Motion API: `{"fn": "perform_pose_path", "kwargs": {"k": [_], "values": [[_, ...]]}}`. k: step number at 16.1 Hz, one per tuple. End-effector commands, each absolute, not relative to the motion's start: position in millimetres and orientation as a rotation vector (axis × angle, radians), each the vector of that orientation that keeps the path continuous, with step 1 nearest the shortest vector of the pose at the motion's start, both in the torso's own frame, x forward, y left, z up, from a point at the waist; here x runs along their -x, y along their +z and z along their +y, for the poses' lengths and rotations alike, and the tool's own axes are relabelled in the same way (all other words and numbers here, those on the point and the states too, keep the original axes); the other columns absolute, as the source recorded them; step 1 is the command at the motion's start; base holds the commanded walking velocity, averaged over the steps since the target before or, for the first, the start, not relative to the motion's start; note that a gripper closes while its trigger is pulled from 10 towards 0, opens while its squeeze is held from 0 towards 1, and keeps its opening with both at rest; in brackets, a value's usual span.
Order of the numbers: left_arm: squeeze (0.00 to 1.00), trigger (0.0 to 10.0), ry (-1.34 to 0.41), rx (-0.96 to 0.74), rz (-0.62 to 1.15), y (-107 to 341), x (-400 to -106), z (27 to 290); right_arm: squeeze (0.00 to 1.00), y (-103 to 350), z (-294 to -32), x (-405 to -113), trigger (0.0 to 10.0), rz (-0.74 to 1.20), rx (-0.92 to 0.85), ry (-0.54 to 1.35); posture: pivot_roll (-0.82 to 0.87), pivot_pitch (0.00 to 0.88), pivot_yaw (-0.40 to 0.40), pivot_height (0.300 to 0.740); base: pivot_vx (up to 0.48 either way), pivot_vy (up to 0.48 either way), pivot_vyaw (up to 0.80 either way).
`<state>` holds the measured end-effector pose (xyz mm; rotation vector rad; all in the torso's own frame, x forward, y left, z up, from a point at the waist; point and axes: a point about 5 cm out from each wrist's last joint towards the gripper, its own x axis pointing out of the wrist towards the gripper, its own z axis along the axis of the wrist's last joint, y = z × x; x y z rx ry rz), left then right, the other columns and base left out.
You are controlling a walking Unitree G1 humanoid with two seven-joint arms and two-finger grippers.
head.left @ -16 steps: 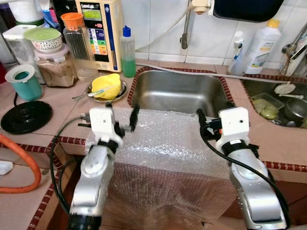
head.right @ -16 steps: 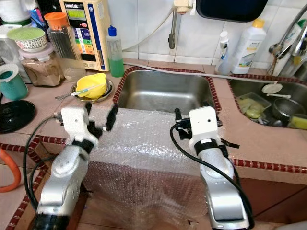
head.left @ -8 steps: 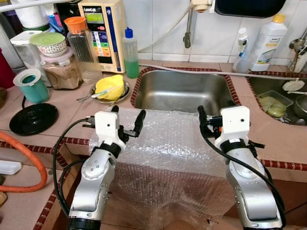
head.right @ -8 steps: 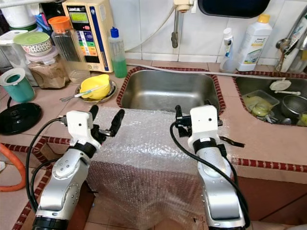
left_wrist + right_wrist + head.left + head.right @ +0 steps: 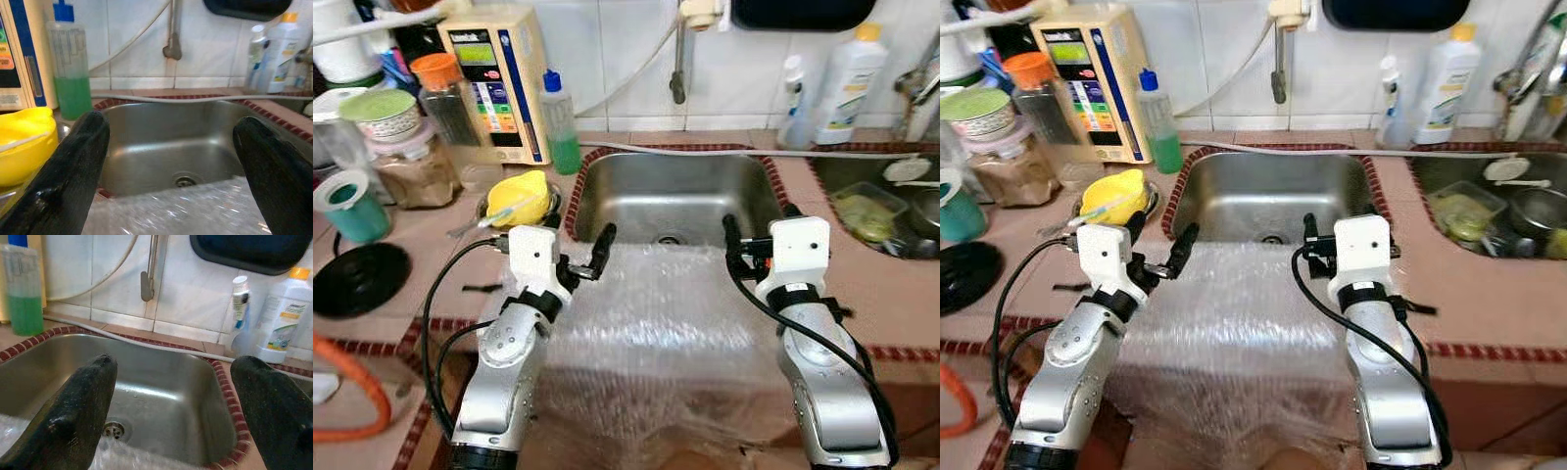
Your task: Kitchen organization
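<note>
A sheet of clear bubble wrap (image 5: 656, 323) lies over the counter's front edge and hangs down toward the floor. Its far edge reaches the front rim of the steel sink (image 5: 636, 191). My left gripper (image 5: 578, 250) is open above the wrap's far left corner, with nothing between its fingers. My right gripper (image 5: 761, 227) is open above the far right corner, also empty. Both wrist views look between wide-apart black fingers (image 5: 73, 171) (image 5: 78, 411) into the sink basin, with the wrap's edge (image 5: 195, 210) just below them.
A yellow bowl (image 5: 514, 199) with a spoon sits left of the sink, behind it a green soap bottle (image 5: 560, 127) and a beige appliance (image 5: 494, 83). Jars, a teal cup (image 5: 347, 201) and a black round base (image 5: 357, 279) stand further left. A second sink (image 5: 881, 201) holds dishes.
The camera has moved closer to the sink. My left gripper has turned a little to the right and both grippers have edged forward over the wrap, still open.
</note>
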<state>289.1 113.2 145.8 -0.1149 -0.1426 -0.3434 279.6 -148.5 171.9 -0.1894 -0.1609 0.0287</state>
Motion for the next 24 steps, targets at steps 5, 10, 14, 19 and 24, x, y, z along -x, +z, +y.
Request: {"fn": "perform_pose_path", "kwargs": {"k": [5, 10, 14, 19, 24], "values": [[0.00, 10.0, -0.340, 0.097, -0.141, 148.2, -286.3, 117.1, 0.00, 170.0, -150.2, -277.0, 10.0, -0.158, 0.193, 0.017, -0.04, 0.000, 0.082, 0.740, 0.375, 0.000, 0.00], [0.00, 10.0, -0.324, 0.097, -0.105, 142.9, -279.4, 123.3, 0.00, 164.2, -152.2, -274.9, 10.0, -0.140, 0.183, 0.004, -0.03, 0.000, 0.096, 0.740, 0.059, 0.000, 0.00], [0.00, 10.0, -0.313, 0.057, -0.102, 140.9, -275.4, 126.2, 0.00, 162.3, -151.2, -273.0, 10.0, -0.134, 0.182, 0.013, -0.03, 0.000, 0.092, 0.740, 0.000, 0.000, 0.00], [0.00, 10.0, -0.183, -0.008, -0.069, 133.4, -273.6, 143.4, 0.00, 165.6, -150.1, -275.9, 10.0, -0.138, 0.167, 0.034, -0.02, 0.000, 0.082, 0.740, 0.000, 0.000, 0.00], [0.00, 10.0, -0.202, -0.007, -0.091, 138.7, -276.2, 135.1, 0.00, 172.1, -144.1, -281.3, 10.0, -0.158, 0.172, 0.057, -0.01, 0.000, 0.078, 0.740, 0.000, 0.000, 0.00]]}}
